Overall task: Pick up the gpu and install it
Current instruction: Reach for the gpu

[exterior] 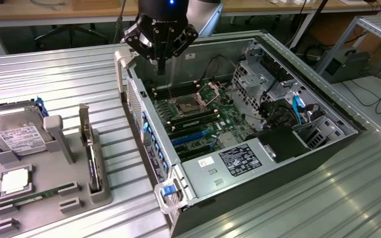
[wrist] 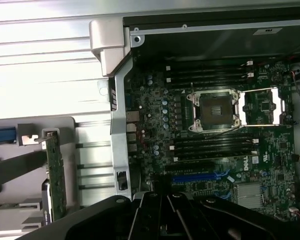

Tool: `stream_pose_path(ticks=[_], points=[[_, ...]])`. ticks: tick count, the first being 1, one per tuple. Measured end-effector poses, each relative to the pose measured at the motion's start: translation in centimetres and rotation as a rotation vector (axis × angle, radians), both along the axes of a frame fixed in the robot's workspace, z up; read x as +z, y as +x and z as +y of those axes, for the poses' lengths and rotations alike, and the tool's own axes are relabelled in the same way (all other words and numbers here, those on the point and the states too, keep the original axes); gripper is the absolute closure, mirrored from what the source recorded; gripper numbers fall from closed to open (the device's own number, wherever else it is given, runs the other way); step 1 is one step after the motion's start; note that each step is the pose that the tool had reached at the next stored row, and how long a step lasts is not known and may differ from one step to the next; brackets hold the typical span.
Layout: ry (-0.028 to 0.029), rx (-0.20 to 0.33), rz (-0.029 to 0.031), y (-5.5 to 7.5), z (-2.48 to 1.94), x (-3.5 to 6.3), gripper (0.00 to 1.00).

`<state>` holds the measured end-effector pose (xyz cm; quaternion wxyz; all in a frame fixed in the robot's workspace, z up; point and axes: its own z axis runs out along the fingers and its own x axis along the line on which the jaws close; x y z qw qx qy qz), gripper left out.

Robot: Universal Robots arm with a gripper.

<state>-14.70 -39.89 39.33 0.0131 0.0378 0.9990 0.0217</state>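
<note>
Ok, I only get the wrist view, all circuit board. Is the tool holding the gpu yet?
Observer: No. The tool is shut on nothing, hanging above the open computer case.
Operator: Then where's the gpu?
Observer: The gpu stands on edge in a gray tray, to the exterior view's left of the case.
Operator: Anything else in that tray?
Observer: A hard drive with a white label, on the tray's side away from the case.

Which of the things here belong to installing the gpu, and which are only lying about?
For the job: gpu standing in the grey holder; open computer case; shut tool above it.
Lying about: hard drive; memory stick; square chip, all in that holder.
</note>
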Motion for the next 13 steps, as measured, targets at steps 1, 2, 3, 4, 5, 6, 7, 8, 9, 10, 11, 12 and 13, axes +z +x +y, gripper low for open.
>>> stream_pose_path(ticks=[1,2,3,4,5,6,7,8,9,10,11,12,13], points=[[0.0,0.0,0.0,-0.09,0.0,0.0,0.89],[0.0,0.0,0.0,-0.16,0.0,0.0,0.89],[0.0,0.0,0.0,-0.24,0.0,0.0,0.89],[-0.0001,0.0,0.0,-0.31,0.0,0.0,0.89],[-0.0001,0.0,0.0,-0.38,0.0,0.0,0.89],[0.0,0.0,-0.0001,-0.45,0.0,0.0,0.89],[0.0,0.0,0.0,-0.52,0.0,0.0,0.89],[0.0,0.0,0.0,-0.59,0.0,0.0,0.89],[0.0,0.0,0.0,-0.71,0.0,0.0,0.89],[0.0,0.0,-0.0001,-0.8,0.0,0.0,0.89],[0.0,0.0,0.0,-0.87,0.0,0.0,0.89],[-0.0001,0.0,0.0,-0.98,0.0,0.0,0.89],[0.0,0.0,0.0,-1.05,0.0,0.0,0.89]])
